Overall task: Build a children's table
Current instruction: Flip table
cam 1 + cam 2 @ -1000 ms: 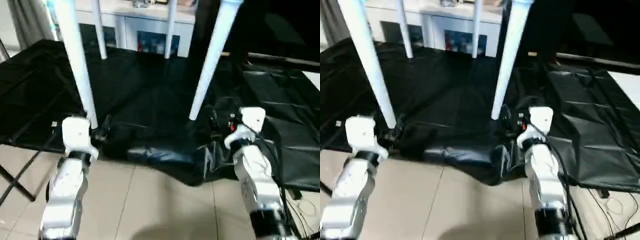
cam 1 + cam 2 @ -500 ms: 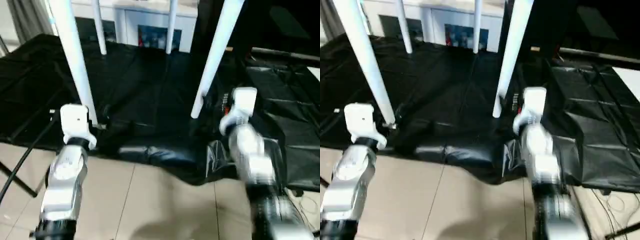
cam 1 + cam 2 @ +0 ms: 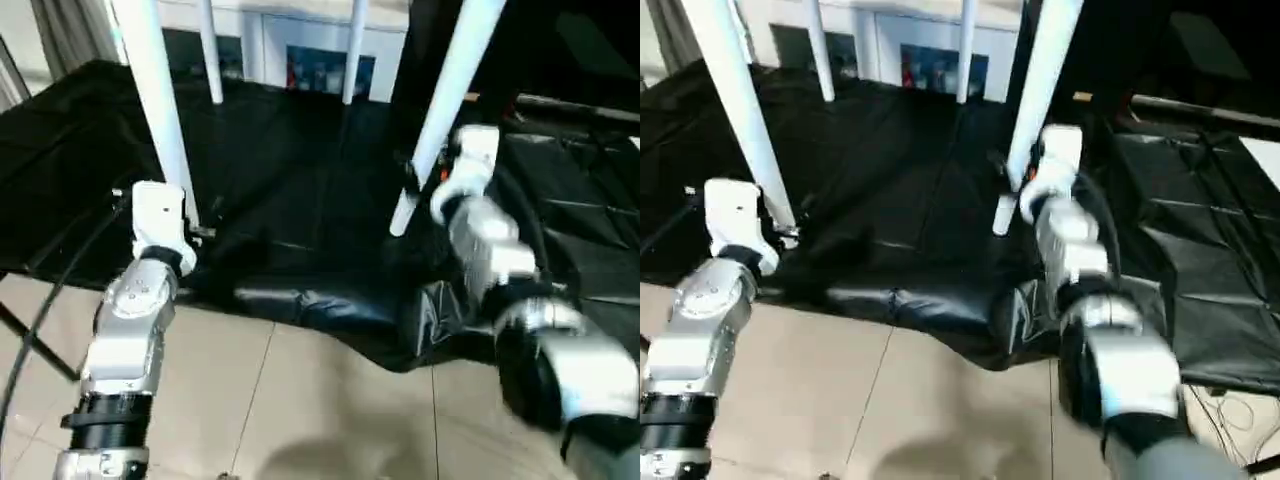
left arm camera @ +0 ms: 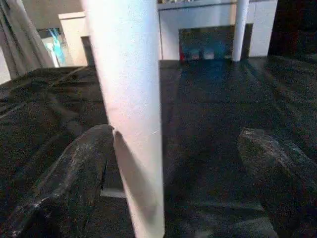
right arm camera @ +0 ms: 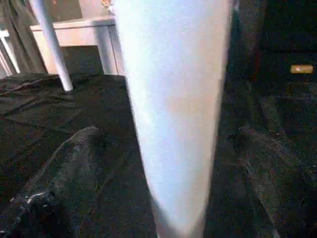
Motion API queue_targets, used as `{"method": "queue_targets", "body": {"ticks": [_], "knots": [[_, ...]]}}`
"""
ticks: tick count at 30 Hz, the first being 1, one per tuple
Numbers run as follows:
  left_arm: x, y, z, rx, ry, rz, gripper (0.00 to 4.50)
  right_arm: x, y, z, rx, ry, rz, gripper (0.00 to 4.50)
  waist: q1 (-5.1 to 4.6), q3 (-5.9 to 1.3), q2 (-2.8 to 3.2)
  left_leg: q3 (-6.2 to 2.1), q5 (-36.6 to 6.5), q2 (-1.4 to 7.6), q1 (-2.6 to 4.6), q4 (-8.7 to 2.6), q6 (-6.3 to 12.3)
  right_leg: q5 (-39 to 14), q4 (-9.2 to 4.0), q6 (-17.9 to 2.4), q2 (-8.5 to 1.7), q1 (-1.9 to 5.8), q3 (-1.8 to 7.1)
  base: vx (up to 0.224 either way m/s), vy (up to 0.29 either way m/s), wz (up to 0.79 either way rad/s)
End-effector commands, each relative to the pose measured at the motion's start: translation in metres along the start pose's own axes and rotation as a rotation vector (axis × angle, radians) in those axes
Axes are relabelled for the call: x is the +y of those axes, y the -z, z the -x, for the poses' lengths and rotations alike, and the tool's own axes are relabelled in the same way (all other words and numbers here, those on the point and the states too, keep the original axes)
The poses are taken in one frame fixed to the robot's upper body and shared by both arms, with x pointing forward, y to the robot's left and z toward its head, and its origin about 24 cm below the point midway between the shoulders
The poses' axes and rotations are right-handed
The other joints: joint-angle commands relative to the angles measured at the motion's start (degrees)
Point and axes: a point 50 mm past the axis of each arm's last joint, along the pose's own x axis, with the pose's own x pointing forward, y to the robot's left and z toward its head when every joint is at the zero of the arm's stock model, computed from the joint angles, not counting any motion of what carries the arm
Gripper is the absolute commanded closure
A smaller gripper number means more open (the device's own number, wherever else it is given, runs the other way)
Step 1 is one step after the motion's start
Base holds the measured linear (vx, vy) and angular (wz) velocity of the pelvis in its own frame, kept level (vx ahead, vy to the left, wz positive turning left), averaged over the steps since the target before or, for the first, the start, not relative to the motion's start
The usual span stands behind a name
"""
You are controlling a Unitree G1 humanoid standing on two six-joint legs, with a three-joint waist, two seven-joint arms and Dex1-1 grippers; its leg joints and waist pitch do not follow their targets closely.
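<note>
The children's table stands on its legs on a black sheet [image 3: 300, 180]; its top is out of view above. In the head views, two near white legs, the left front leg [image 3: 160, 110] and the right front leg [image 3: 445, 110], slope down to the sheet. Two far legs [image 3: 210, 60] stand behind. My left gripper [image 4: 176, 136] is open around the left front leg [image 4: 131, 109], which lies close to one finger [image 4: 74, 173]. My right gripper [image 5: 168, 134] is open around the right front leg [image 5: 176, 99], with a gap on each side.
A white cabinet [image 3: 300, 30] stands behind the sheet. Beige tiled floor [image 3: 300, 400] lies in front of the sheet's bunched edge. A black cable [image 3: 40, 300] trails at the left by a thin black stand. More cables [image 3: 1230, 410] lie at the right.
My right arm has reached forward and up, bringing its fingers around the right front leg. The left gripper stays at the left front leg. The camera has tilted a little.
</note>
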Motion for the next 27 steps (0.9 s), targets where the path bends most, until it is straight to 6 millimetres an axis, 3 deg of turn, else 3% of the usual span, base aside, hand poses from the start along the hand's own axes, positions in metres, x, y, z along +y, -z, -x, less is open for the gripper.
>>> {"method": "queue_targets", "body": {"ticks": [1, 2, 3, 4, 5, 6, 7, 8, 12, 13, 14, 15, 16, 18, 20, 21, 23, 24, 25, 26, 27], "knots": [[0.001, -0.004, 0.0, 0.001, 0.015, -0.01, 0.01, -0.006, 0.0, 0.0, 0.016, 0.025, -0.008, 0.0, 0.25, -2.78, 0.78, 1.82, -1.7, -0.48, 0.26, -4.26, 3.96, 7.1, -2.99, -16.1, -1.97, 2.9, 0.82, 0.0, 0.0, 0.0], [0.001, -0.004, 0.0, 0.001, 0.015, -0.01, 0.01, -0.006, 0.0, 0.0, 0.016, 0.025, -0.008, 0.0, 0.22, -2.81, 0.78, 1.83, -1.5, -0.46, 0.24, -4.24, 4.04, 7.4, -2.86, -16.2, -1.95, 2.93, 0.8, 0.0, 0.0, 0.0], [0.006, -0.005, 0.004, 0.007, 0.01, -0.015, 0.01, -0.004, -0.002, -0.002, 0.02, 0.02, -0.003, 0.0, 0.32, -1.23, 0.89, 1.78, -1.4, -0.51, -0.15, -4.41, 4.47, 8.1, -2.97, -16.1, -1.68, 2.23, 0.8, 0.0, 0.0, 0.0], [0.01, -0.006, 0.007, 0.014, 0.003, -0.02, 0.01, -0.002, -0.004, -0.003, 0.026, 0.01, 0.004, 0.0, 0.43, -1.1, 1.08, 1.7, -2.3, -0.46, 0.03, -4.59, 4.19, 7.3, -3.01, -16.3, -1.8, 2.2, 0.75, 0.0, 0.0, 0.0], [0.01, -0.006, 0.007, 0.014, 0.003, -0.02, 0.01, -0.002, -0.004, -0.003, 0.026, 0.01, 0.004, 0.0, 0.43, -1.42, 0.85, 1.75, -1.4, -0.58, 0.04, -4.27, 4.4, 8.9, -2.61, -16.8, -1.92, 2.53, 0.77, 0.0, 0.0, 0.0], [0.015, -0.008, 0.014, 0.022, -0.001, -0.025, 0.01, 0.003, -0.007, -0.005, 0.021, -0.022, 0.006, 0.0, 0.53, -0.56, 0.96, 1.67, 1.3, -0.7, -0.74, -4.18, 5.17, 12.3, -2.37, -17.3, -1.76, 2.4, 0.76, 0.0, 0.0, 0.0], [0.016, -0.008, 0.015, 0.023, -0.002, -0.026, 0.01, 0.003, -0.007, -0.006, 0.02, -0.029, 0.007, 0.0, 0.53, -0.56, 0.96, 1.67, 1.3, -0.7, -0.74, -4.18, 5.17, 12.3, -2.37, -17.3, -1.76, 2.4, 0.76, 0.0, 0.0, 0.0], [0.019, -0.009, 0.019, 0.025, -0.002, -0.033, 0.01, 0.008, -0.01, -0.007, 0.011, -0.069, 0.01, 0.0, 0.63, -0.04, 0.61, 1.85, 4.9, -0.75, -0.92, -3.83, 7.09, 16.7, -1.92, -18.3, -1.58, 2.21, 0.75, 0.0, 0.0, 0.0], [0.022, -0.01, 0.025, 0.026, 0.004, -0.044, 0.01, 0.018, -0.012, -0.008, 0.005, -0.183, 0.048, 0.0, 0.79, 0.99, 0.8, 1.88, 10.1, -0.48, -1.13, -3.35, 11.15, 19.6, -1.5, -20.9, -1.65, 1.89, 0.59, 0.0, 0.0, 0.0], [0.023, -0.01, 0.026, 0.026, 0.006, -0.046, 0.01, 0.02, -0.013, -0.008, 0.007, -0.206, 0.059, 0.0, 0.79, 0.99, 0.8, 1.88, 10.1, -0.48, -1.13, -3.35, 11.15, 19.6, -1.5, -20.9, -1.65, 1.89, 0.59, 0.0, 0.0, 0.0], [0.025, -0.01, 0.031, 0.026, -0.003, -0.049, 0.01, 0.025, -0.011, -0.008, 0.02, -0.275, 0.095, 0.0, 0.49, 0.35, 0.04, 2.0, 11.7, -0.31, -1.05, -3.12, 12.65, 19.7, -1.3, -22.1, -1.79, 2.4, 0.53, 0.0, 0.0, 0.0], [0.027, -0.01, 0.033, 0.027, -0.01, -0.049, 0.01, 0.026, -0.01, -0.007, 0.023, -0.298, 0.103, 0.0, 0.33, 0.8, 0.24, 1.91, 12.2, -0.18, -1.34, -3.17, 13.55, 18.9, -1.32, -22.7, -2.01, 2.28, 0.47, 0.0, 0.0, 0.0], [0.028, -0.01, 0.036, 0.027, -0.016, -0.048, 0.01, 0.027, -0.009, -0.007, 0.025, -0.316, 0.107, 0.0, 0.32, 0.86, 0.4, 1.97, 12.1, -0.05, -1.15, -3.1, 13.94, 18.6, -1.38, -22.9, -2.1, 2.12, 0.5, 0.0, 0.0, 0.0], [0.029, -0.009, 0.038, 0.028, -0.022, -0.046, 0.01, 0.027, -0.008, -0.006, 0.024, -0.331, 0.108, 0.0, 0.07, 0.71, 0.2, 1.97, 12.6, 0.12, -0.95, -3.02, 14.96, 17.7, -1.36, -23.3, -2.16, 2.13, 0.52, 0.0, 0.0, 0.0], [0.031, -0.008, 0.04, 0.033, -0.041, -0.038, 0.01, 0.023, -0.003, -0.002, 0.02, -0.361, 0.113, 0.0, 0.15, 0.02, 0.23, 2.05, 12.8, 0.23, -0.65, -2.84, 15.65, 16.6, -1.32, -23.8, -2.27, 2.16, 0.49, 0.0, 0.0, 0.0], [0.031, -0.008, 0.04, 0.033, -0.041, -0.038, 0.01, 0.023, -0.003, -0.002, 0.02, -0.361, 0.113, 0.0, 0.19, 0.14, 0.28, 2.08, 12.7, 0.27, -0.68, -2.85, 15.72, 16.2, -1.4, -23.8, -2.25, 2.05, 0.48, 0.0, 0.0, 0.0], [0.035, -0.007, 0.038, 0.034, -0.061, -0.038, 0.01, 0.022, 0.001, 0.002, 0.019, -0.396, 0.114, 0.0, 0.21, -0.49, 0.17, 2.17, 12.7, 0.38, -0.47, -2.74, 15.69, 15.6, -1.29, -23.9, -2.36, 2.23, 0.45, 0.0, 0.0, 0.0], [0.037, -0.008, 0.037, 0.032, -0.069, -0.04, 0.01, 0.022, 0.003, 0.003, 0.019, -0.41, 0.109, 0.0, 0.26, -0.28, 0.24, 2.48, 12.0, 0.52, -0.55, -2.79, 15.51, 15.2, -1.38, -23.7, -2.29, 2.06, 0.48, 0.0, 0.0, 0.0], [0.041, -0.01, 0.035, 0.021, -0.085, -0.045, 0.01, 0.024, 0.006, 0.005, 0.013, -0.446, 0.113, 0.0, 0.31, -1.03, 0.16, 2.62, 11.6, 0.59, -0.3, -2.7, 15.3, 15.0, -1.31, -23.7, -2.33, 2.32, 0.45, 0.0, 0.0, 0.0], [0.041, -0.01, 0.035, 0.021, -0.085, -0.045, 0.01, 0.024, 0.006, 0.005, 0.013, -0.446, 0.113, 0.0, 0.37, -0.88, 0.07, 2.81, 10.9, 0.68, -0.24, -2.76, 14.72, 14.5, -1.32, -23.5, -2.34, 2.13, 0.51, 0.0, 0.0, 0.0], [0.045, -0.013, 0.032, 0.012, -0.098, -0.049, 0.01, 0.026, 0.01, 0.008, 0.009, -0.482, 0.122, 0.0, 0.46, -1.37, -0.15, 2.89, 10.5, 0.72, -0.17, -2.77, 14.11, 14.5, -1.27, -23.3, -2.48, 2.41, 0.56, 0.0, 0.0, 0.0]]}}
